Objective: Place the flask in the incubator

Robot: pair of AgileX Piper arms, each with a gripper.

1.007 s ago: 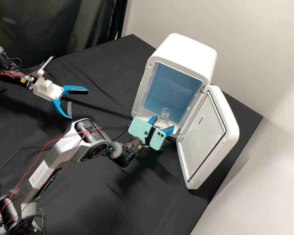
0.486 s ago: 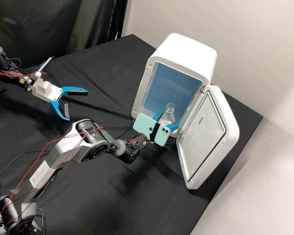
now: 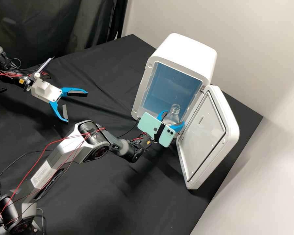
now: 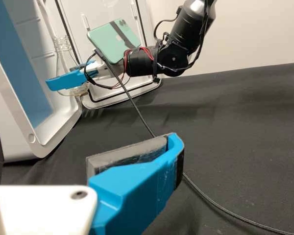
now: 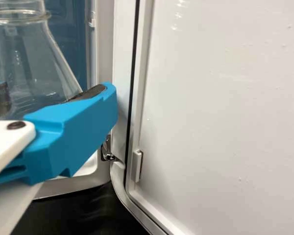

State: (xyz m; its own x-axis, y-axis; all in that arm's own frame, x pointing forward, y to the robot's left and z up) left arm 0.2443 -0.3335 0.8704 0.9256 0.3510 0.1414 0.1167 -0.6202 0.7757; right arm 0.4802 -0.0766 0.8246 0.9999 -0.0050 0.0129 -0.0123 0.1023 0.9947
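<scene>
Flask [image 3: 174, 110] upright between the right jaws at the incubator [image 3: 186, 52] mouth

flask [image 3: 175, 110]: clear glossy glass; incubator [image 3: 186, 52]: smooth wht plastic shell w/ blue int.; bench [image 3: 114, 65]: matt blk cloth, slightly creased.

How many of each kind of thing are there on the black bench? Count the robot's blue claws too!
flask: 1
incubator: 1
phone: 1
grippers: 2, left gripper and right gripper
Total: 5
</scene>
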